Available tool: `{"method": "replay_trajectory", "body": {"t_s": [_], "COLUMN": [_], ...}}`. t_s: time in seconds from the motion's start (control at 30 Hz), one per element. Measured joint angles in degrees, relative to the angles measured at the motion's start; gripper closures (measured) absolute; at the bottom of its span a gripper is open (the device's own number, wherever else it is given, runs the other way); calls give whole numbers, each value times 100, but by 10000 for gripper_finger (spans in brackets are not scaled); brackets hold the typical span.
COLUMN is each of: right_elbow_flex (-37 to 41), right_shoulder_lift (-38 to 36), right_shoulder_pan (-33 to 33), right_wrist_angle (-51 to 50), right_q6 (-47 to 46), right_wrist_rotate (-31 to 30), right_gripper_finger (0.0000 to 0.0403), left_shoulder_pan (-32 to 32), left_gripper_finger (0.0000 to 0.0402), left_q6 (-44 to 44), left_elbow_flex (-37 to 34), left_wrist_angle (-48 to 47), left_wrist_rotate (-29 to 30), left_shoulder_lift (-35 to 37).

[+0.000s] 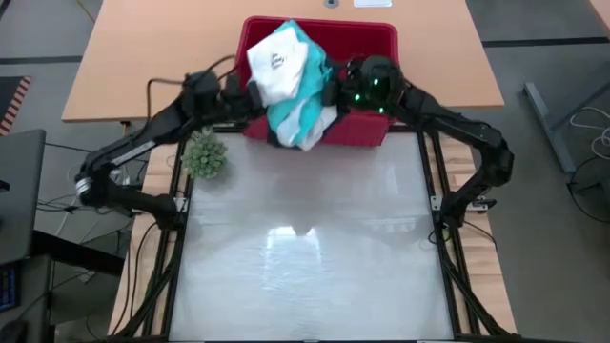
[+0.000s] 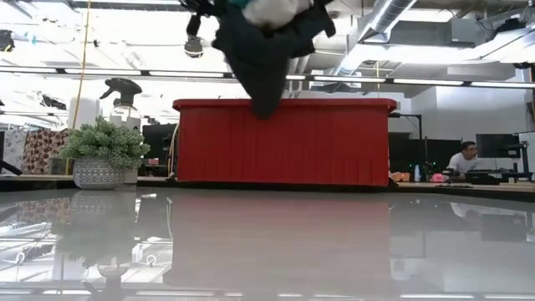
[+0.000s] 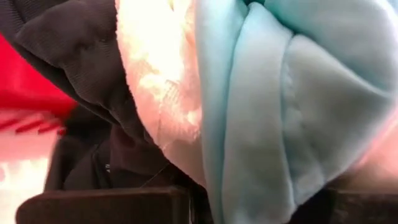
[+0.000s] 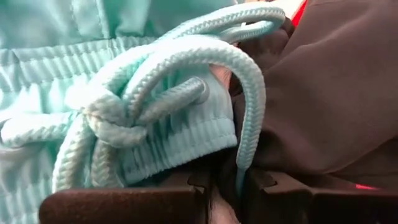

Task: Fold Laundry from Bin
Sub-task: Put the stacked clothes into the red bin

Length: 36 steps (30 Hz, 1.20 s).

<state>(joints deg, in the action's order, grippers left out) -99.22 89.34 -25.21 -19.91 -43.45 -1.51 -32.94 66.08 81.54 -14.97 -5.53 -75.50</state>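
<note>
A small plant (image 1: 204, 153) stands at the table's (image 1: 305, 248) left edge, just beside the left arm. The left gripper (image 1: 240, 88) is closed tight on the left side of the laundry (image 1: 291, 81), black, white lacy and teal cloth pressed right against its fingers (image 3: 106, 208) in the wrist view. The bundle hangs in the air between the 2 grippers, over the front rim of the red bin (image 1: 367, 38) at the table's far edge, white on top, teal beneath, a black tail (image 2: 263, 58) drooping lowest. The right gripper (image 1: 341, 88) is pinched shut on the bundle's right side, a teal waistband with a knotted drawstring (image 4: 155, 93) and black fabric caught at its fingers (image 4: 124, 208).
</note>
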Motion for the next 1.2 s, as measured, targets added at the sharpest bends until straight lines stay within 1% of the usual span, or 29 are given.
{"method": "replay_trajectory", "body": {"t_s": [0.07,0.13,0.23,0.3,0.43,0.53,0.63,0.73,0.8,0.87,1.03,1.2], "right_elbow_flex": [0,-1,-159,-445,-1401,-2241,-3027,-3594,-3477,-3451,-3440,-3434], "right_shoulder_lift": [0,47,278,580,1456,2176,2855,3433,3609,3816,4313,4616], "right_shoulder_pan": [-262,-580,-1100,-1413,-1913,-2141,-2344,-2460,-2497,-2531,-2612,-2707], "right_wrist_angle": [69,286,728,913,963,867,733,375,419,216,-8,-367], "right_q6": [1,1,-164,-256,-368,-370,-517,-559,-610,-581,-423,-189], "right_wrist_rotate": [28,230,756,1105,1691,1895,2139,2301,2363,2404,2472,2594], "right_gripper_finger": [340,340,340,340,340,340,340,340,340,341,341,341], "left_shoulder_pan": [-258,-527,-901,-1118,-1585,-1922,-2221,-2435,-2520,-2565,-2602,-2559], "left_gripper_finger": [342,342,342,342,342,342,342,342,342,342,342,342], "left_q6": [-113,-296,-395,-392,-397,-501,-659,-847,-945,-1134,-1861,-2248], "left_elbow_flex": [381,859,1684,2285,3503,4315,4930,5219,5228,5228,5228,5228], "left_wrist_angle": [51,106,123,98,-95,-423,-759,-1009,-1114,-1288,-1749,-1858], "left_wrist_rotate": [-252,-533,-907,-1133,-1552,-1832,-2078,-2297,-2347,-2323,-1961,-1902], "left_shoulder_lift": [-438,-925,-1634,-2105,-3002,-3586,-4092,-4492,-4672,-4817,-5240,-5716]}}
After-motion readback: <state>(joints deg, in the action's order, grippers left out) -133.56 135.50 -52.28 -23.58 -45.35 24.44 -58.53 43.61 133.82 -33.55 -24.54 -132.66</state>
